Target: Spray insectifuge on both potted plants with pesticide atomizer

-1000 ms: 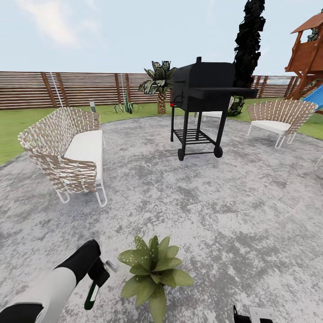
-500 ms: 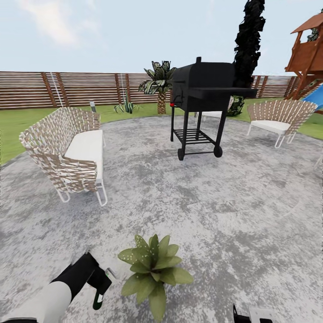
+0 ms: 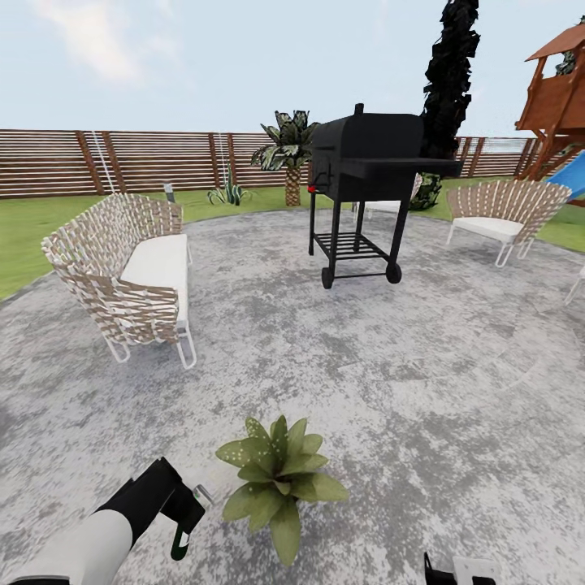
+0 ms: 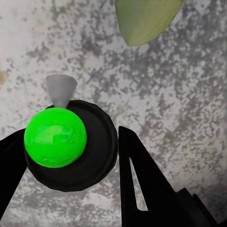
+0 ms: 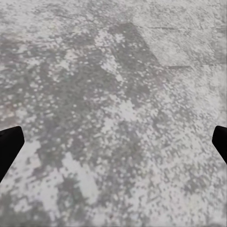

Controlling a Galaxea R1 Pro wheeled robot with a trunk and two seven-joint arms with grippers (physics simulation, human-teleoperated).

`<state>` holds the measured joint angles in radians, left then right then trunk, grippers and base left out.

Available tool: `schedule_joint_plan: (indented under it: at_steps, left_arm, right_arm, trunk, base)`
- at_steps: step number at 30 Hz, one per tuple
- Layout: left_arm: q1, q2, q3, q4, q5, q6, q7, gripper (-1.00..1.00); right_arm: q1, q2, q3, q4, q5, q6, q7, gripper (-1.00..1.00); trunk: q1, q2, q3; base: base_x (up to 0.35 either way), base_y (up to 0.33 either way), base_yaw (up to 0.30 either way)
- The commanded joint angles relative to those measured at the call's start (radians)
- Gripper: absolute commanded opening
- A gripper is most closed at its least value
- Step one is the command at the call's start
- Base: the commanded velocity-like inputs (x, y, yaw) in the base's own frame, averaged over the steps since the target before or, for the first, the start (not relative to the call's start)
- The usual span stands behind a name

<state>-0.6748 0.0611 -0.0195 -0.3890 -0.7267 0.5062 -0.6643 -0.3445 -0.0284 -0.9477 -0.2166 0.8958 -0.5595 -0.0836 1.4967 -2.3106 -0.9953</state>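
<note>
The left gripper is clamped on the atomizer, low at the head view's left. The dark-green bottle hangs below the black fingers, its white label showing, and the pale grey nozzle pokes out toward the plant just beside it. In the left wrist view the atomizer sits between the two black fingers, seen end-on as a dark round body with a bright green dome on it; the grey nozzle points out over the patio, and one leaf enters at the picture's edge.

The plant is a low rosette of broad, pale-speckled leaves standing on the grey stone patio.

The right gripper is spread wide, its fingertips at opposite edges of the right wrist view with bare stone between them.

Farther out stand a woven sofa, a black grill, a woven chair, a palm and the slatted fence.
</note>
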Motion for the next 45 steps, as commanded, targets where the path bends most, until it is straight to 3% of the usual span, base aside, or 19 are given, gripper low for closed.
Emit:
schedule_joint_plan:
  at_steps: [1,17,28,37,39,41,45]
  left_arm:
    - [0.0,0.0,-0.002,-0.002,-0.003,0.005,-0.006,-1.0]
    - [0.002,-0.003,-0.004,0.001,-0.008,0.012,-0.005,-1.0]
    - [0.006,-0.004,-0.007,-0.004,-0.009,0.012,-0.004,-1.0]
    - [0.007,-0.001,-0.006,0.0,-0.013,0.015,0.001,-1.0]
    - [0.008,-0.017,-0.007,0.001,-0.013,0.033,0.036,-1.0]
    - [0.008,-0.035,-0.008,0.007,-0.008,0.082,0.131,-1.0]
    - [0.008,-0.041,-0.008,0.017,-0.004,0.091,0.151,-1.0]
  right_arm:
    - [-0.001,0.0,-0.004,0.002,0.011,-0.003,-0.007,1.0]
    - [-0.001,0.004,-0.003,0.002,0.011,-0.003,-0.007,1.0]
    - [-0.001,0.004,-0.003,0.003,0.011,-0.003,-0.007,1.0]
    - [-0.001,0.004,-0.003,0.003,0.011,-0.003,-0.007,1.0]
    - [-0.001,0.004,-0.003,0.003,0.011,-0.003,-0.007,1.0]
    - [-0.001,0.004,-0.003,0.003,0.011,-0.003,-0.007,1.0]
    - [-0.001,0.004,-0.003,0.003,0.011,-0.003,-0.007,1.0]
  trunk:
    - [0.0,0.0,-0.001]
    - [0.0,0.0,-0.001]
    - [0.0,0.0,-0.001]
    - [0.0,0.0,-0.001]
    - [0.0,0.0,-0.001]
    - [0.0,0.0,-0.001]
    - [0.0,0.0,-0.001]
  base:
    - [0.0,0.0,0.0]
    - [0.002,-0.001,0.175]
    - [-0.04,-0.212,0.077]
    - [-0.012,-0.015,0.079]
    - [0.0,0.0,0.001]
    - [0.0,0.0,0.0]
    - [0.0,0.0,0.0]
